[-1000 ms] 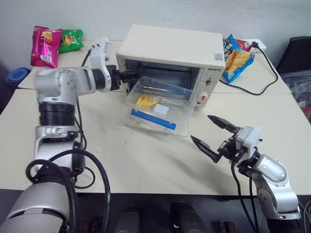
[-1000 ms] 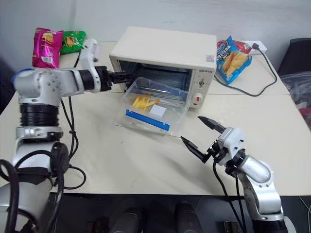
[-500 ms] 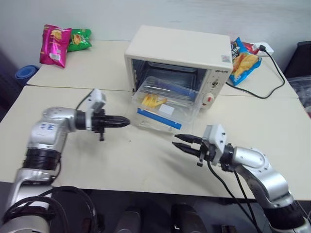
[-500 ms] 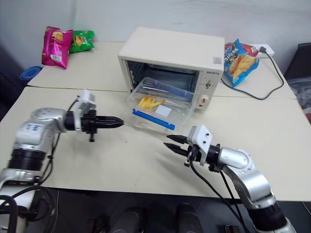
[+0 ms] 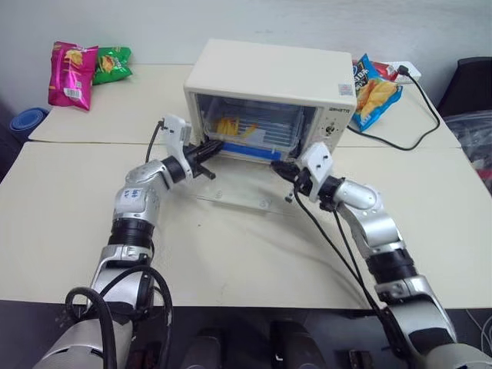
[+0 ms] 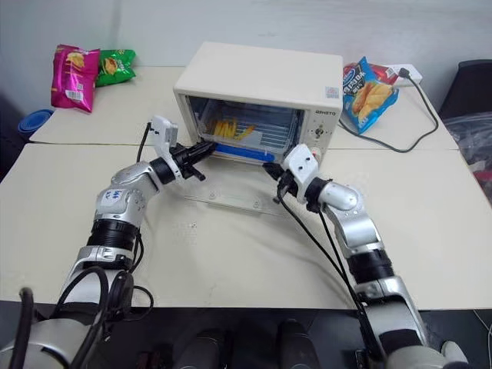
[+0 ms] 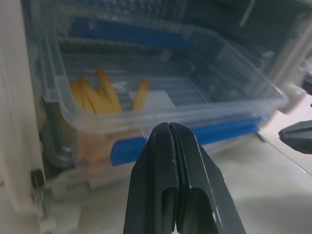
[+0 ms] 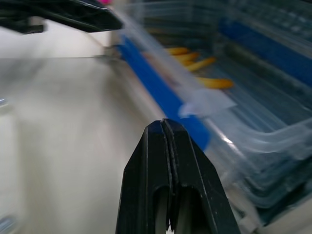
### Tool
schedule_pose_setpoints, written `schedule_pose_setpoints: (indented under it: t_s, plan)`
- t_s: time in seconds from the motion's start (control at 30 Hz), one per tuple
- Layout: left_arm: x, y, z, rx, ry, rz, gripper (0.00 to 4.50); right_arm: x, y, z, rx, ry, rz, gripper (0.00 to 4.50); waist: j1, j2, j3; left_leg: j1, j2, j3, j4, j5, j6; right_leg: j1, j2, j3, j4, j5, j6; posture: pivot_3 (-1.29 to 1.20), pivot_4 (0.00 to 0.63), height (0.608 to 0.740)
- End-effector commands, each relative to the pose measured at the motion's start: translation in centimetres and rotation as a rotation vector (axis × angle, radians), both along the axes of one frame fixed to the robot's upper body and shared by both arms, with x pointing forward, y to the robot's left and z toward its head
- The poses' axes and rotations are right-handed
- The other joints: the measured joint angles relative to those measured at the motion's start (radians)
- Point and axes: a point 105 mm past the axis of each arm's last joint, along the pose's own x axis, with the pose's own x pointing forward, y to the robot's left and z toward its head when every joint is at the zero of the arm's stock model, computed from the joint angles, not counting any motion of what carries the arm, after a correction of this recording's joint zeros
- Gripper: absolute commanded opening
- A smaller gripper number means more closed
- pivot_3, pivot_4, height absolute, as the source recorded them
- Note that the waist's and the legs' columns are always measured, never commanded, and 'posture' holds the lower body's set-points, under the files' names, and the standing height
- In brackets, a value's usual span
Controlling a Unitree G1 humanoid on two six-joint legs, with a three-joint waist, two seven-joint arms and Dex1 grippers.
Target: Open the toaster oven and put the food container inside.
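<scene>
Nearest, on the cream table (image 5: pixel 231 254): the oven's glass door (image 5: pixel 242 196), dropped open and lying flat just in front of the toaster oven.

Left gripper (image 5: pixel 217 145): fingers pressed together, nothing held, tip at the left front corner of the oven mouth, just beside the food container.

Right gripper (image 5: pixel 278 166): fingers likewise together, empty, tip at the right front of the oven mouth near the container's blue clip bar (image 7: pixel 195 139).

Food container (image 5: pixel 244 132): clear box with yellow fries, sitting inside the toaster oven (image 5: pixel 269 92) on the rack, its front edge at the opening.

Oven panel, right side: small knobs and one red knob (image 6: pixel 314 154).

Beyond, right of the oven: blue snack bag (image 5: pixel 374 94) and a black cable (image 5: pixel 419 115).

Far left corner: pink snack bag (image 5: pixel 71 73) with a green snack bag (image 5: pixel 112 64) beside it.
</scene>
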Motion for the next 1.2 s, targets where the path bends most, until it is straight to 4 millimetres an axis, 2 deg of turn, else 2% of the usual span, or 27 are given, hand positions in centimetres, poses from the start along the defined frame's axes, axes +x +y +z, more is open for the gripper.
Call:
schedule_pose_setpoints:
  t_s: [0.03,0.17,0.27,0.33,0.47,0.57,0.63,0.7,0.8,0.87,0.93,1.03,1.1,1.2]
  plan:
    - [1.2,0.6,1.9,-0.006,-0.084,0.095,0.00,1.0,0.4,1.7,0.063,-0.059,-0.054,0.03,-0.007,0.000,0.000,0.000,0.000,0.000,0.000,0.000,0.000,0.000,0.000,-0.001,0.000,0.000,0.000,0.00,0.150,0.740]
    - [0.5,0.8,1.7,0.027,-0.085,0.025,0.00,0.8,0.1,1.6,0.090,-0.041,-0.057,0.03,-0.020,0.000,0.000,0.000,0.000,0.000,0.000,0.000,0.000,0.000,-0.001,-0.002,0.001,0.000,0.000,0.00,0.150,0.740]
    - [-1.2,2.6,1.1,0.076,-0.073,-0.041,0.00,-1.3,-0.4,1.9,0.127,-0.005,0.043,0.03,-0.024,0.000,0.000,0.000,0.000,0.000,-0.001,0.000,0.000,0.000,-0.001,-0.002,0.001,0.000,0.000,0.00,0.150,0.740]
    - [-2.7,4.7,0.9,0.106,-0.068,-0.078,0.00,-3.0,-1.5,1.9,0.113,0.017,0.084,0.03,-0.028,0.000,0.000,0.000,0.001,0.000,-0.002,0.000,0.000,-0.001,-0.001,-0.002,0.000,0.000,0.000,0.00,0.150,0.740]
    - [-7.1,8.6,1.1,0.193,-0.115,-0.222,0.91,-6.7,-4.0,0.6,0.030,0.100,0.178,0.00,-0.024,0.001,0.000,-0.001,0.002,-0.001,-0.002,-0.001,-0.001,-0.001,-0.003,-0.002,-0.002,0.000,0.000,0.00,0.150,0.740]
    - [-11.2,11.0,0.1,0.303,-0.149,-0.397,1.79,-7.7,-6.8,-2.8,-0.085,0.211,0.167,0.00,-0.016,0.001,0.000,0.000,0.002,-0.001,-0.002,-0.001,-0.001,0.002,-0.003,-0.002,-0.004,0.000,0.000,0.00,0.150,0.740]
    - [-12.7,12.4,-0.4,0.321,-0.100,-0.448,2.35,-7.6,-8.1,-5.3,-0.145,0.262,0.154,0.00,-0.015,0.001,0.000,0.004,0.002,-0.001,-0.002,-0.001,0.000,0.006,-0.003,-0.002,-0.009,0.000,0.000,0.00,0.150,0.740]
    - [-13.6,13.2,-0.6,0.333,-0.058,-0.476,2.90,-7.4,-8.4,-7.6,-0.173,0.299,0.162,0.00,-0.012,0.001,0.000,0.005,0.002,-0.001,-0.002,-0.002,0.001,0.007,-0.003,-0.002,-0.009,0.000,0.000,0.00,0.150,0.740]
    - [-13.9,13.1,-0.2,0.330,-0.059,-0.496,3.84,-6.8,-7.5,-8.6,-0.165,0.297,0.200,0.00,-0.011,0.001,0.000,0.005,0.001,-0.001,-0.002,-0.002,0.002,0.007,-0.003,-0.001,-0.008,0.000,0.000,0.00,0.150,0.740]
    - [-13.6,12.6,0.3,0.310,-0.090,-0.483,4.45,-6.4,-6.0,-8.3,-0.131,0.269,0.237,0.00,-0.016,0.001,0.000,0.005,0.001,0.000,-0.002,-0.002,0.003,0.006,-0.003,-0.001,-0.008,0.000,0.000,0.00,0.150,0.740]
    - [-13.3,12.2,0.9,0.274,-0.114,-0.459,4.48,-6.1,-4.5,-7.7,-0.087,0.240,0.278,0.00,-0.019,0.001,0.000,0.004,0.003,0.000,-0.002,-0.003,0.002,0.005,-0.003,-0.001,-0.007,0.000,0.000,0.00,0.150,0.740]
    - [-13.2,11.9,1.2,0.223,-0.119,-0.427,4.48,-5.7,-2.9,-5.6,0.023,0.169,0.305,0.00,-0.023,0.001,0.000,0.003,0.005,0.001,-0.002,-0.003,0.000,0.003,-0.002,-0.001,-0.002,0.000,0.000,0.00,0.150,0.740]
    - [-13.1,12.0,1.4,0.205,-0.132,-0.389,4.48,-5.4,-2.4,-3.4,0.128,0.115,0.305,0.00,-0.024,0.001,0.000,0.003,0.005,0.001,-0.002,-0.003,0.000,0.002,-0.001,-0.001,-0.002,0.000,0.000,0.00,0.150,0.740]
    - [-12.8,12.6,1.5,0.187,-0.145,-0.312,4.48,-5.3,-2.8,1.4,0.328,-0.008,0.300,0.00,-0.020,0.002,0.001,0.003,0.005,0.000,-0.001,-0.003,0.000,0.003,-0.002,-0.001,-0.002,0.000,0.000,0.00,0.150,0.740]
